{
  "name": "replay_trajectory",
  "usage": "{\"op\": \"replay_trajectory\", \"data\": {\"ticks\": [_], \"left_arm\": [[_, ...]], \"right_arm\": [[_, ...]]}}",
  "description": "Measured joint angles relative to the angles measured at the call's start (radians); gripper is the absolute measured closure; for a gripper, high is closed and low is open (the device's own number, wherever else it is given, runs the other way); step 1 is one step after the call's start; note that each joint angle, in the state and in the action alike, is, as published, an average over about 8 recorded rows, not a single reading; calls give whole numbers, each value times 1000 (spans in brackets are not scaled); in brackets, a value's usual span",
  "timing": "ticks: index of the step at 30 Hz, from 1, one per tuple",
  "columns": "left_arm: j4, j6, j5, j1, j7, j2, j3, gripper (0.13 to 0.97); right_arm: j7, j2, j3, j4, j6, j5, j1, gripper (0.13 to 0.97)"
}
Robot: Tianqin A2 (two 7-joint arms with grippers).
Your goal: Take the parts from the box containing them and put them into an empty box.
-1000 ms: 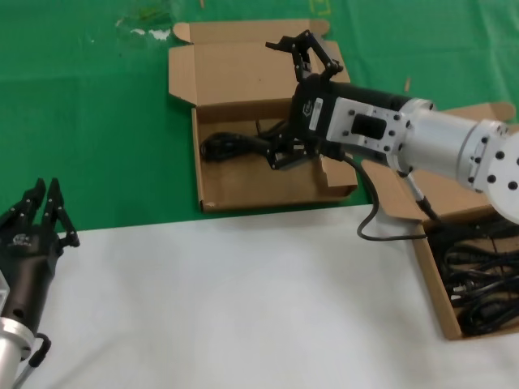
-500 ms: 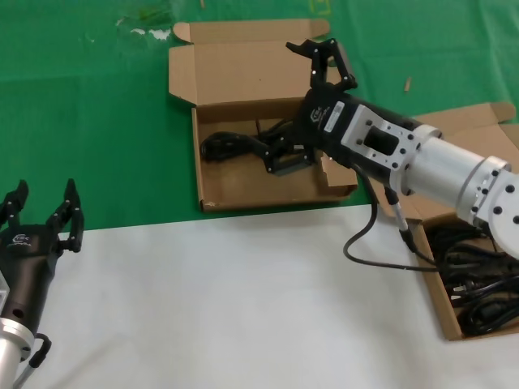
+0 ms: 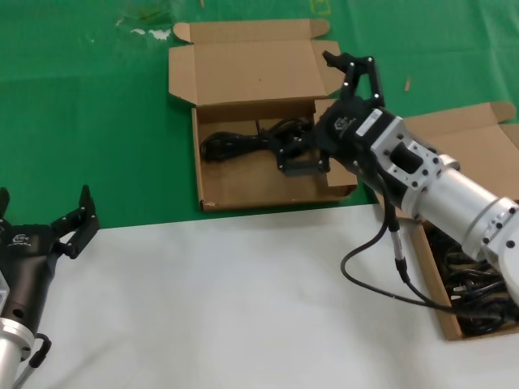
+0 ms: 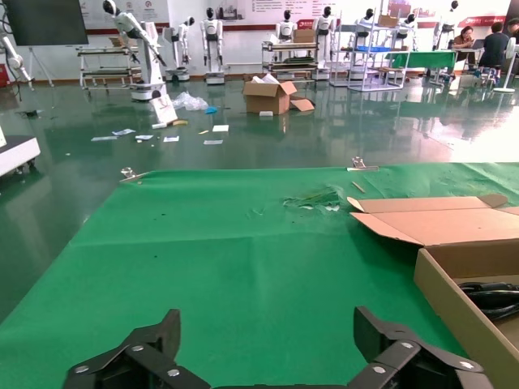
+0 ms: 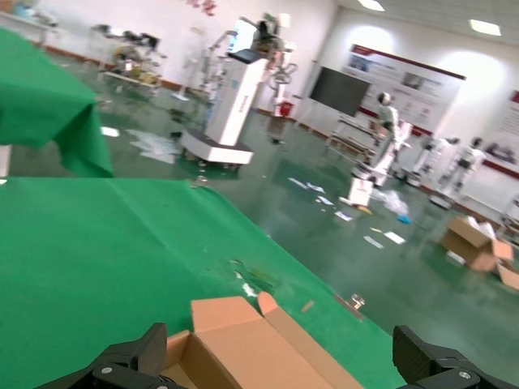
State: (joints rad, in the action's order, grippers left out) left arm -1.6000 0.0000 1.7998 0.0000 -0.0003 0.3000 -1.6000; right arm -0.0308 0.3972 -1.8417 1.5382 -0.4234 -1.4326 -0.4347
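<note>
Now cord [image 3: 247, 144] lies in box [image 3: 243, 198], beside open R claw [image 3: 320, 109].

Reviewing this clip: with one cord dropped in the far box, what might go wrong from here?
The right pincer is open right above the black cord in the far box; a lower finger could snag a loop and drag it out. The arm's dangling cable hangs by the full box and may catch its wall.

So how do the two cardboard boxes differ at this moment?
The far box on the green cloth holds one power cord; the near box at the robot's right holds a tangled heap of cords. The far box shows fully, the near one is cut off. Both are brown with open lids.
</note>
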Motion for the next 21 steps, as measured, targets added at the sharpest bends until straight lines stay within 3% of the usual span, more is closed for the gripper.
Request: {"op": "replay_trajectory", "data": {"ticks": [6,15,21], "left_arm": [[0,0,0,0,0,0,0,306],[0,0,0,0,0,0,0,187],[0,0,0,0,0,0,0,174]], "right_arm": [[4,-13,33,8,57,-50,60,129],[10,-33,82,21,144,-125,148,129],[15,-46,115,29,202,-175,208,129]]}}
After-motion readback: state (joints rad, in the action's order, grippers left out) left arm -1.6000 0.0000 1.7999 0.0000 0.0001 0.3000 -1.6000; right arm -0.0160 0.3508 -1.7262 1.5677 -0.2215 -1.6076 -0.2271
